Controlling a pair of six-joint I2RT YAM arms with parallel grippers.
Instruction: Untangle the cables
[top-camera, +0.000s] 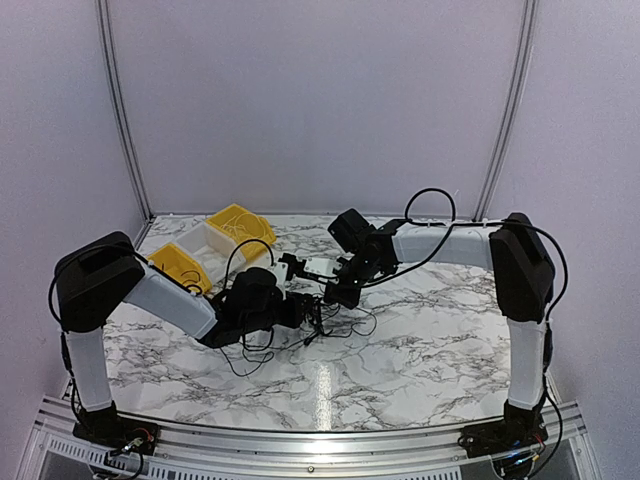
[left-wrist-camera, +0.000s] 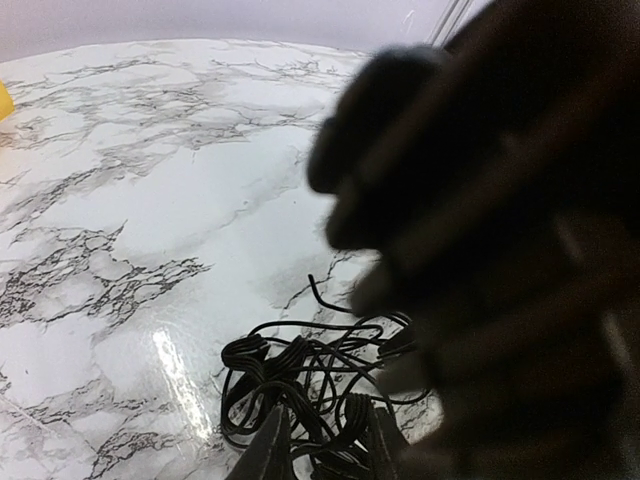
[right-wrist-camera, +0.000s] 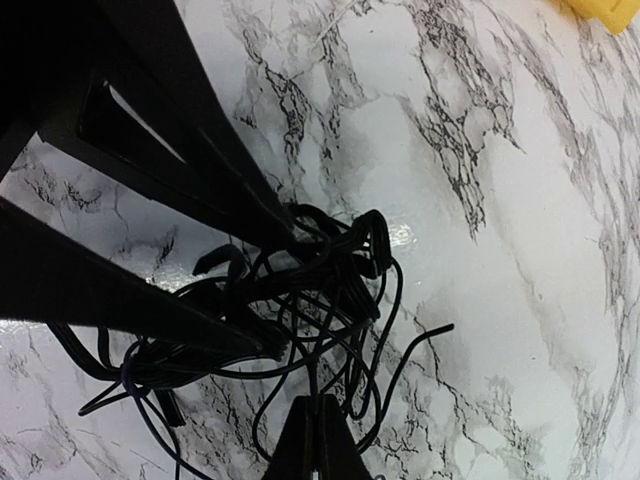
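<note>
The cables (right-wrist-camera: 300, 290) are lying in a tangled clump mid-table (top-camera: 430, 350), between both pincers. The right pincer (right-wrist-camera: 312, 430) is pressing its tips together on one strand at the clump's edge. The left pincer (left-wrist-camera: 328, 445) is straddling several strands with fingers apart; I cannot tell whether it is gripping them.

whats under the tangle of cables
Marble table shows through loops of the cables. Beneath the dense middle, and where the left gripper's fingers cross, the view is blocked.
</note>
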